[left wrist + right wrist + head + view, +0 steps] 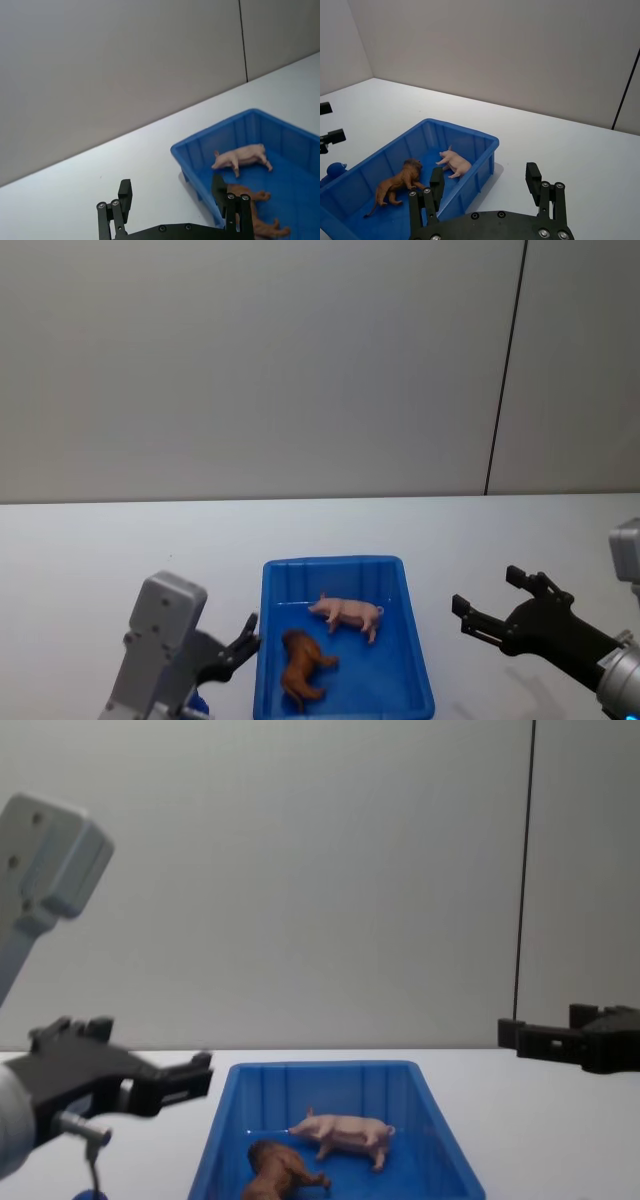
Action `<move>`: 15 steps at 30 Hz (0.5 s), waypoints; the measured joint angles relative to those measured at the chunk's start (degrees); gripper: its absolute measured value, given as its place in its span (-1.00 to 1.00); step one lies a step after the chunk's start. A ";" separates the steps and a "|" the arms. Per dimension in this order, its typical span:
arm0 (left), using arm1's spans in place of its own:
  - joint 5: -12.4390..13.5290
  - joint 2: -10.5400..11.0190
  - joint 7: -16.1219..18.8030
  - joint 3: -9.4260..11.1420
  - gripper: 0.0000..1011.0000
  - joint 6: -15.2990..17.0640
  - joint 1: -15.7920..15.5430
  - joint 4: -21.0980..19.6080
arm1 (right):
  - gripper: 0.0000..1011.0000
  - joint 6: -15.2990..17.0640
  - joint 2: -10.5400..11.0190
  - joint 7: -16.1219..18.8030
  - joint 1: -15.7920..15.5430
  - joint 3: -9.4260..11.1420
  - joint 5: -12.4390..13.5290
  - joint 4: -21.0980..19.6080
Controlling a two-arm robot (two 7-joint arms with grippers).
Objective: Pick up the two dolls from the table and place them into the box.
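Blue box (345, 566) sat on the white table (110, 550) with both dolls inside it. The pig (348, 614) lay on its side toward the far end and the lion (303, 665) on its side nearer the robot, the two close together but apart. The left gripper (243, 642) hung just beside the box's left wall, fingers spread and empty. The right gripper (488, 592) hovered off to the box's right, clear of it, likewise spread wide with nothing between its fingers. A small blue toy (334, 170) rested on the table near the left gripper.

Judged from this layout, the placing looked done and what remained was a clean retreat. To do that well, each arm should draw up and outward, away from the box, with fingers apart so that nothing gets caught. The left arm called for the most care: it was close to both the rim and the toy, and a sideways brush could shift the box or send the toy rolling
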 joint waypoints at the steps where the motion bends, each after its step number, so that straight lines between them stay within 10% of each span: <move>1: -0.37 0.22 0.54 -0.04 0.98 0.16 0.52 -0.06 | 0.98 -0.02 0.03 -0.01 -0.04 0.01 0.02 -0.01; 15: -2.61 1.21 2.94 -0.30 0.98 0.67 3.93 1.04 | 0.98 -0.13 0.19 -0.10 -0.19 0.12 0.18 -0.11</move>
